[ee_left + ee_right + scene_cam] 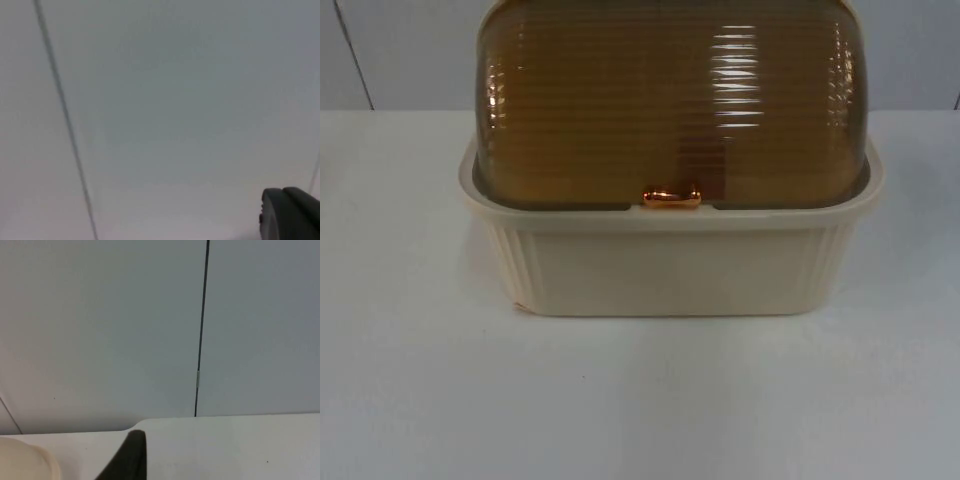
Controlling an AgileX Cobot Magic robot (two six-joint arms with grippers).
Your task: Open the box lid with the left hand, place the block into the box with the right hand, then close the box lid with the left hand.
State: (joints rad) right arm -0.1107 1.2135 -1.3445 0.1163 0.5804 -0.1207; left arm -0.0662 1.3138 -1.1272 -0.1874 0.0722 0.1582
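A cream box (670, 265) with ribbed corners stands on the white desk (420, 380), close against the grey partition wall (400, 50). Its domed, ribbed, amber translucent lid (670, 100) is fully down, the front edge seated along the box rim, with a small copper-coloured handle (671, 198) at the middle of that edge. The block to be placed cannot be made out on the desk in front of the box. The left wrist view faces the partition wall, with one black fingertip (290, 212) of the left gripper at the edge; the right wrist view faces the wall and the far desk edge, with a black fingertip (127, 457) of the right gripper and a rounded cream corner of the box beside it. From a single fingertip in each view, it cannot be told whether either gripper's jaws are apart or together. Judged from the shut lid and the untouched handle, the task stands at its first step, with no approach to the box evident and the left arm moving while the right arm is still. The next move calls for the left gripper to open away from the box, with the lid staying shut.
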